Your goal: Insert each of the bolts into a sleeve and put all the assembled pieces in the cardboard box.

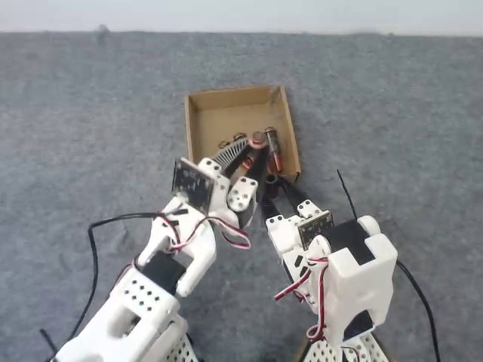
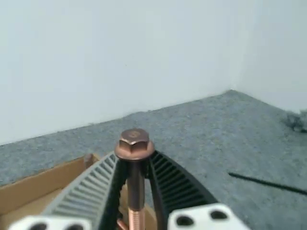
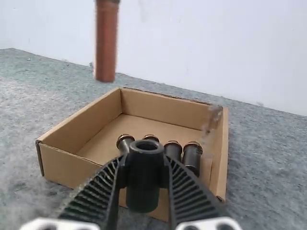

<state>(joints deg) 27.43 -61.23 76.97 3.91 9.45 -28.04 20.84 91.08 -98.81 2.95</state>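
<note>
My left gripper point(image 1: 253, 156) point(image 2: 135, 160) is shut on a copper bolt point(image 2: 135, 184), with the hex head point(image 1: 258, 139) up, over the near edge of the cardboard box point(image 1: 226, 117). My right gripper point(image 1: 273, 188) point(image 3: 144, 163) is shut on a black sleeve point(image 3: 143, 177), held upright with its bore open at the top, just short of the box point(image 3: 72, 160). In the right wrist view the bolt's shank point(image 3: 106, 40) hangs above the sleeve and off to one side. Several assembled pieces point(image 3: 165, 148) lie in a row inside the box near its front wall.
The box point(image 2: 33, 187) sits on grey carpet with a pale wall behind it. A thin black wire point(image 1: 345, 192) point(image 2: 268, 184) lies on the carpet beside the right arm. The two arms stand close together in front of the box.
</note>
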